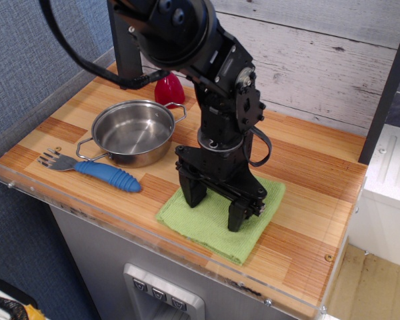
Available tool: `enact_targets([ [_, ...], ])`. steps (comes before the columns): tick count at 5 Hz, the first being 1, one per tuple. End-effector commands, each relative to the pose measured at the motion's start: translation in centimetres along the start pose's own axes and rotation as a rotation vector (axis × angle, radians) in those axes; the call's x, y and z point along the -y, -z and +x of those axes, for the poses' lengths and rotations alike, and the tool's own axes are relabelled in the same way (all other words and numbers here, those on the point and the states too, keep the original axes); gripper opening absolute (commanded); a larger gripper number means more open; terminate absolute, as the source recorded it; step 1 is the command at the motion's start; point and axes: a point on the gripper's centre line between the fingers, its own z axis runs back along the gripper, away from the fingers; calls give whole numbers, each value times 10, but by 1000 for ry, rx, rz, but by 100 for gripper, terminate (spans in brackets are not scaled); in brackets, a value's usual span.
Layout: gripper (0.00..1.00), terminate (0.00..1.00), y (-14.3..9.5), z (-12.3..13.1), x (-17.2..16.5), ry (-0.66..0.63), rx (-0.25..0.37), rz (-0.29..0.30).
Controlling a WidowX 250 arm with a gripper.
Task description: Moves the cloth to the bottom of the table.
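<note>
The light green cloth (pixel 203 232) lies flat on the wooden table (pixel 313 193), close to the front edge and right of centre. My black gripper (pixel 213 210) points straight down onto the cloth's middle. Its two fingers are spread apart, and both fingertips (pixel 192 197) press on the cloth's top surface. Nothing is pinched between them. The arm hides the cloth's back part.
A steel pot (pixel 133 132) stands at the left. A fork with a blue ribbed handle (pixel 107 175) lies in front of it. A red object (pixel 169 87) and a black post (pixel 123 47) stand at the back. A clear acrylic rim (pixel 120 220) runs along the front edge.
</note>
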Motion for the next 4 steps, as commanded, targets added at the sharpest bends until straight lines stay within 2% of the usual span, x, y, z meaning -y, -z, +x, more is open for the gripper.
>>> enact_targets([
  [1,100,0,-10,-9,-7,4,-4,14],
  [3,100,0,-19,-3,-9,13,12,20],
  [4,100,0,-28,7,-8,17,55,31],
])
